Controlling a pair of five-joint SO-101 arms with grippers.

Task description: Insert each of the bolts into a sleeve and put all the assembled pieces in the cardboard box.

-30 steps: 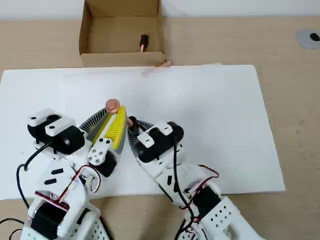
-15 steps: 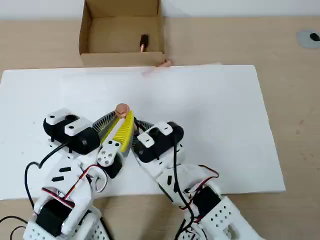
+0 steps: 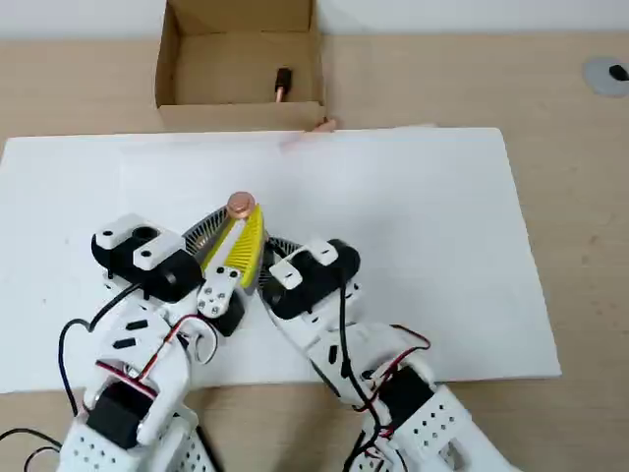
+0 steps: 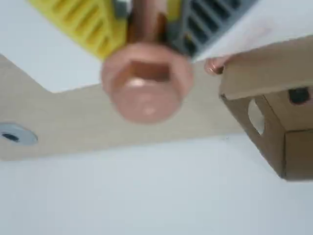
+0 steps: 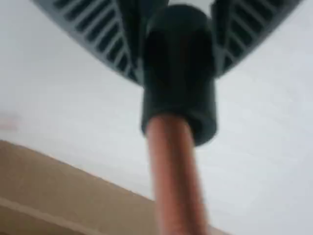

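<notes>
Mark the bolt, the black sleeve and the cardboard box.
bolt (image 4: 146, 90): left wrist view, on its head.
black sleeve (image 5: 179, 73): right wrist view, on its side.
cardboard box (image 3: 239, 116): high view, on its near wall.

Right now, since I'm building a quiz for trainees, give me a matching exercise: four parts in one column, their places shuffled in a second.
Things
1. bolt
2. sleeve
3. assembled piece
4. loose copper piece

Places
A. inside the box
B. gripped in the right tool
C. outside the box, by its front wall
D. gripped in the left tool

Pairs: 1-D, 2-B, 3-A, 4-C
</notes>
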